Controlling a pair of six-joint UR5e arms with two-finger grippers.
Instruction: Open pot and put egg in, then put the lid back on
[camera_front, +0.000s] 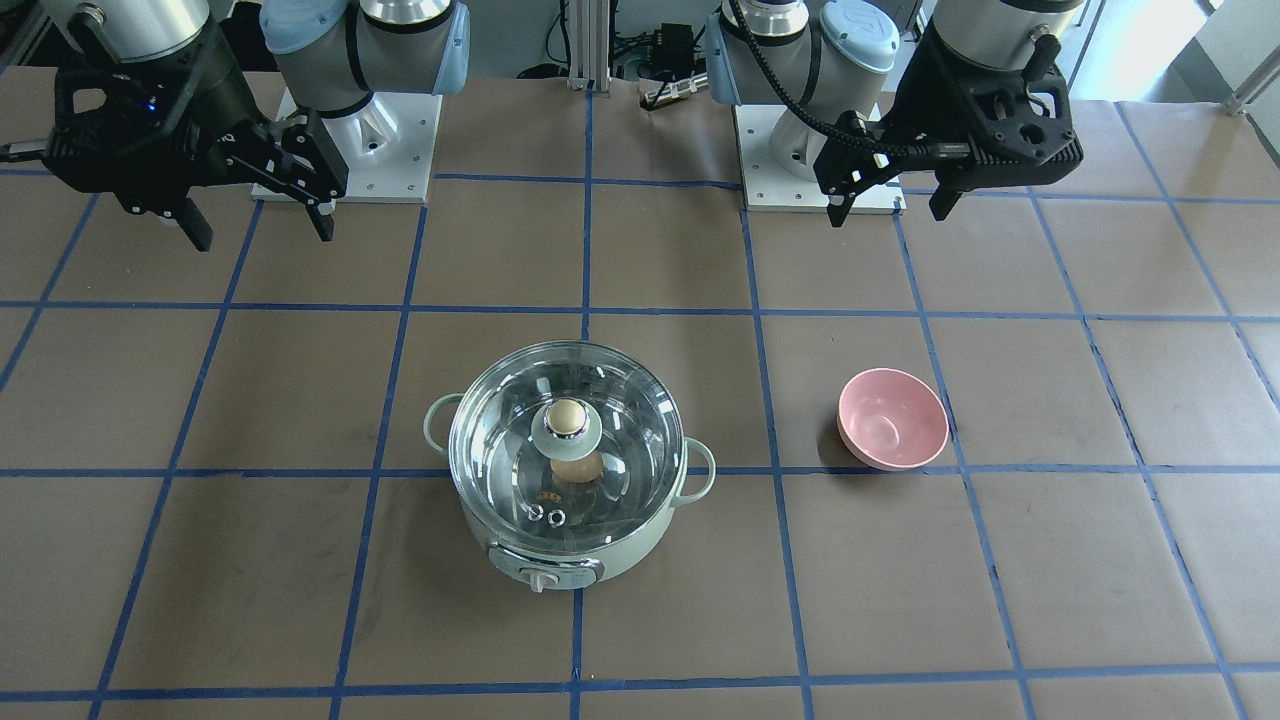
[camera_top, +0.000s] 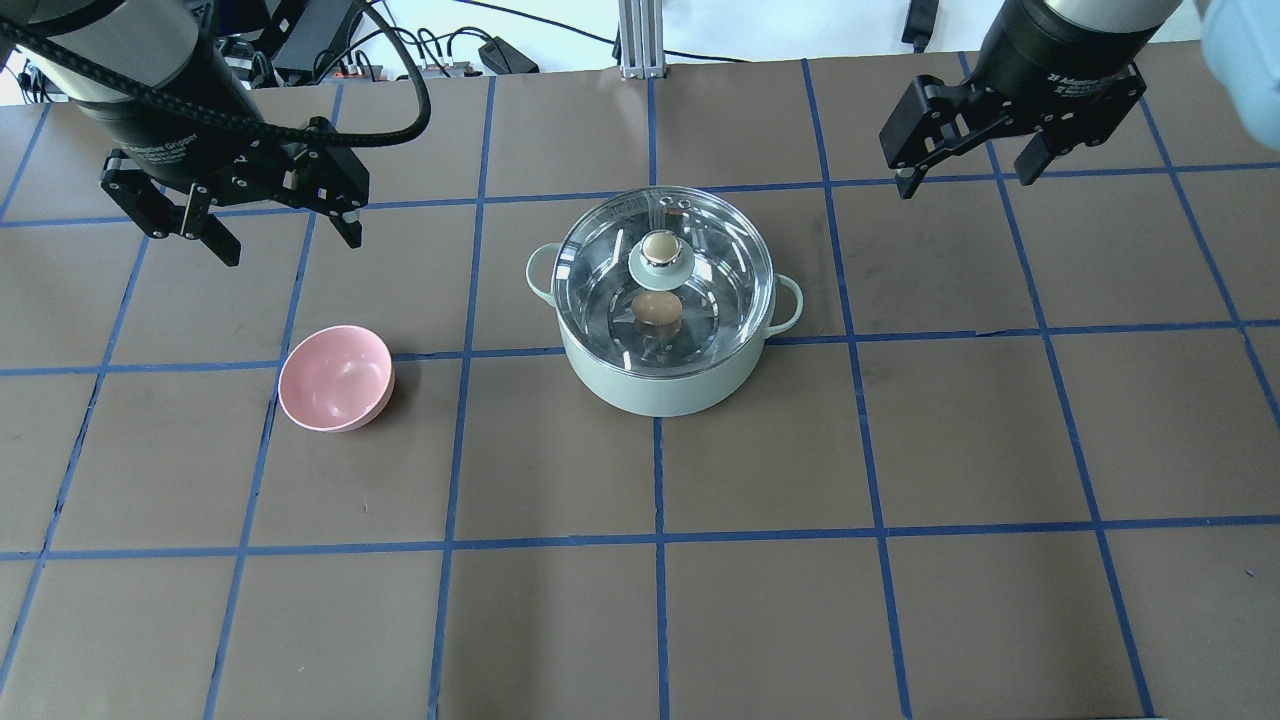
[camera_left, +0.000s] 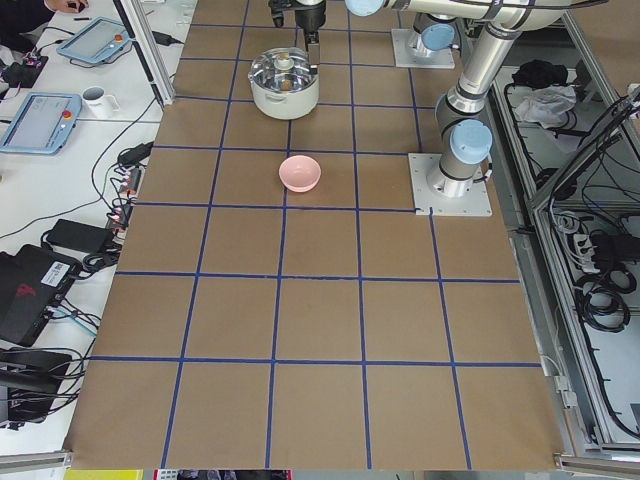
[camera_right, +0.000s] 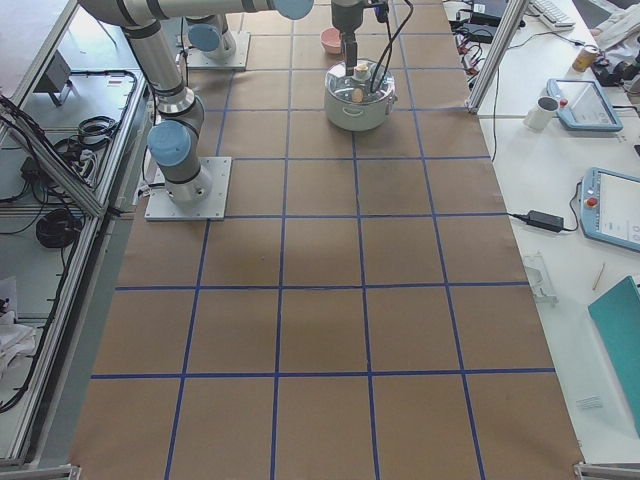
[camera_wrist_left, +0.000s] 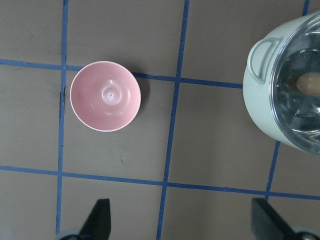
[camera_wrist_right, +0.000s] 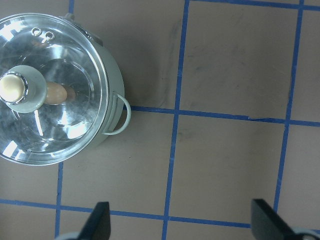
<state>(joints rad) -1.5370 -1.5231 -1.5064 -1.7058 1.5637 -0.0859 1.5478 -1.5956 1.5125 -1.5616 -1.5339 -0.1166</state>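
Observation:
The mint-green pot (camera_top: 660, 385) stands mid-table with its clear glass lid (camera_top: 720, 270) seated on it, beige knob on top. The tan egg (camera_top: 655, 310) lies inside on the steel bottom, seen through the glass. It also shows in the front view (camera_front: 575, 468). My left gripper (camera_top: 290, 245) hangs open and empty, well away from the pot on its left side. My right gripper (camera_top: 965, 182) hangs open and empty, well away on the pot's right side. The right wrist view shows the lidded pot (camera_wrist_right: 114, 75) with the egg (camera_wrist_right: 57, 93).
An empty pink bowl (camera_top: 335, 378) sits on the table left of the pot, below my left gripper; it also shows in the left wrist view (camera_wrist_left: 104, 96). The brown paper-covered table with blue tape lines (camera_top: 900, 450) holds nothing else.

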